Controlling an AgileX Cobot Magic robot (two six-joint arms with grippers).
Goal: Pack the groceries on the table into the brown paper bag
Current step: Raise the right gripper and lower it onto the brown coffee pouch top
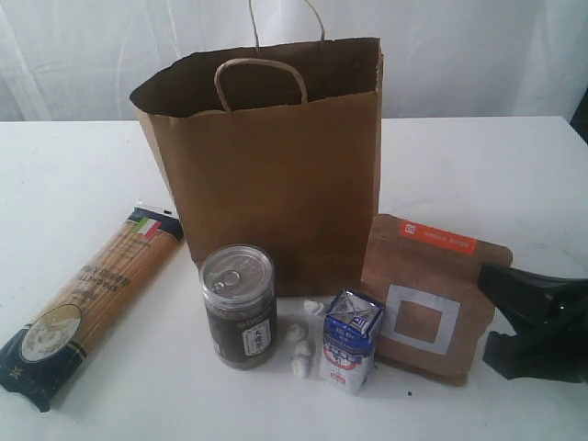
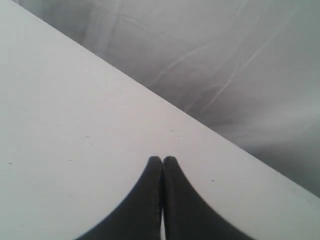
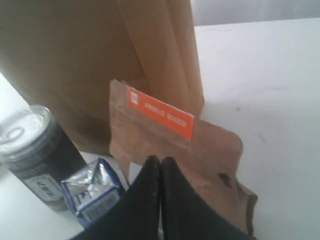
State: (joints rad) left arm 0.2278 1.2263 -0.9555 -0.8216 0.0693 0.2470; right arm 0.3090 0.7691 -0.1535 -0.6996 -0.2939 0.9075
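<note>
- Facing the brown pouch with orange label (image 3: 210, 150), the right hand (image 3: 160, 161) has its fingers pressed together on nothing. The pouch stands just ahead of its tips, with the brown paper bag (image 1: 276, 175) right behind it.
- Closed and empty too, the left hand (image 2: 162, 160) points across bare surface (image 2: 75, 125) with no grocery ahead, so the right arm looks the nearer one.
- The pouch's broad face seems turned toward that hand, top edge uppermost; the fingers would have to part first.
- Only the exterior view shows the long spaghetti packet (image 1: 92, 294) lying slantwise, to the left of the dark can (image 1: 239, 308) and blue-white mini carton (image 1: 349, 340); the left hand is absent there.
</note>
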